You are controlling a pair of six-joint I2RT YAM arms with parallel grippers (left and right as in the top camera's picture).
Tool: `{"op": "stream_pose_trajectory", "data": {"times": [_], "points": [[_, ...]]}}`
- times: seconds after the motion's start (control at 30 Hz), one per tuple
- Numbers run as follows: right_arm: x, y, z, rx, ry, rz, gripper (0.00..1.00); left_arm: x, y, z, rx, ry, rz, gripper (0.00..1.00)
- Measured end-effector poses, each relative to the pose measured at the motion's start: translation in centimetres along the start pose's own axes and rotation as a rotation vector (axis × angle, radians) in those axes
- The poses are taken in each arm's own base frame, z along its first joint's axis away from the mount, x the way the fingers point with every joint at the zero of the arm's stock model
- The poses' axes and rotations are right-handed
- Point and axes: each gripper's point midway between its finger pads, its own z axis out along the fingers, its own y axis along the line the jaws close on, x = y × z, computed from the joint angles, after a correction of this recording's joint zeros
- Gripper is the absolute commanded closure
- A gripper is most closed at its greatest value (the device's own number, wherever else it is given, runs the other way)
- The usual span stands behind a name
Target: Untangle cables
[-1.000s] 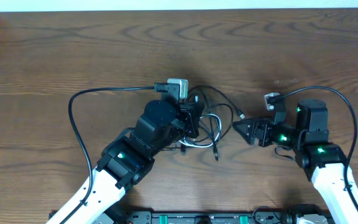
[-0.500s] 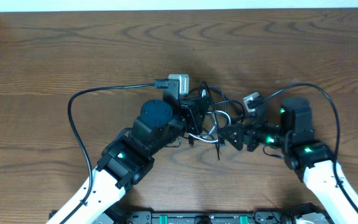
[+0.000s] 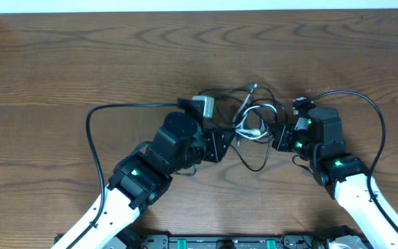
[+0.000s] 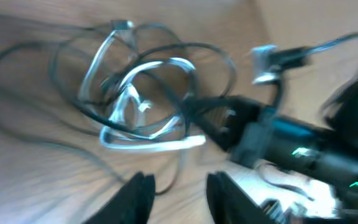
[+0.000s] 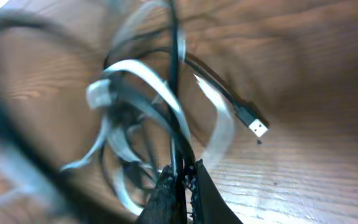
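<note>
Smooth wood-grain table [image 3: 81, 62], glossy white cord [image 4: 148, 145], matt black cords [image 5: 219, 89]

Left arm [image 3: 144, 173]: black joints, white lower link, green light.
Right arm [image 3: 337, 162]: black joints, white lower link, green lights.
Arm wires [image 3: 92, 138]: thick, black, looping.
Wrist cameras [image 3: 203, 106]: small grey boxes.
Left gripper [image 4: 176, 193]: black fingers.
Right gripper [image 5: 182, 186]: black, tapered fingers.

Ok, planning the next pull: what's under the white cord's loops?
Bare table shows through the white cord loops, black cords threading them. Which lies lower at crossings is blurred; the right fingers hide their pinched spot.
</note>
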Motion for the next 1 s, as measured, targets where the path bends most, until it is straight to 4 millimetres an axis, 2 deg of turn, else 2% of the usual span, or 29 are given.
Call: {"op": "stream_pose_trajectory", "data": {"times": [0.2, 0.23, 0.27, 0.4, 0.53, 0.67, 0.87, 1.0], "points": [[0.0, 0.1, 0.0, -0.005, 0.000, 0.014, 0.99, 1.8, 4.4, -0.2, -0.208, 0.050, -0.021, 0.59], [-0.1, 0.3, 0.0, -0.018, -0.003, 0.011, 0.99, 1.9, 4.9, -0.2, -0.230, 0.050, -0.020, 0.53], [-0.2, 0.7, 0.0, -0.036, -0.005, 0.006, 0.99, 1.8, 5.2, -0.1, -0.248, 0.045, -0.019, 0.41], [-1.0, 3.4, -0.3, -0.174, -0.028, -0.094, 0.99, 1.4, 5.8, 0.1, -0.279, 0.027, -0.007, 0.29], [-1.3, 6.3, -1.0, -0.330, -0.037, -0.197, 0.99, 1.2, 6.0, 0.2, -0.291, 0.017, -0.001, 0.28], [-0.9, 8.3, -1.9, -0.449, -0.025, -0.259, 0.99, 1.1, 6.1, 0.2, -0.293, 0.014, 0.001, 0.28], [-0.1, 9.3, -2.4, -0.519, 0.017, -0.246, 0.99, 1.5, 6.6, 0.9, -0.309, 0.033, -0.002, 0.28], [0.2, 9.8, -2.7, -0.552, 0.045, -0.214, 0.99, 2.1, 7.6, 2.4, -0.340, 0.068, -0.009, 0.34]]}}
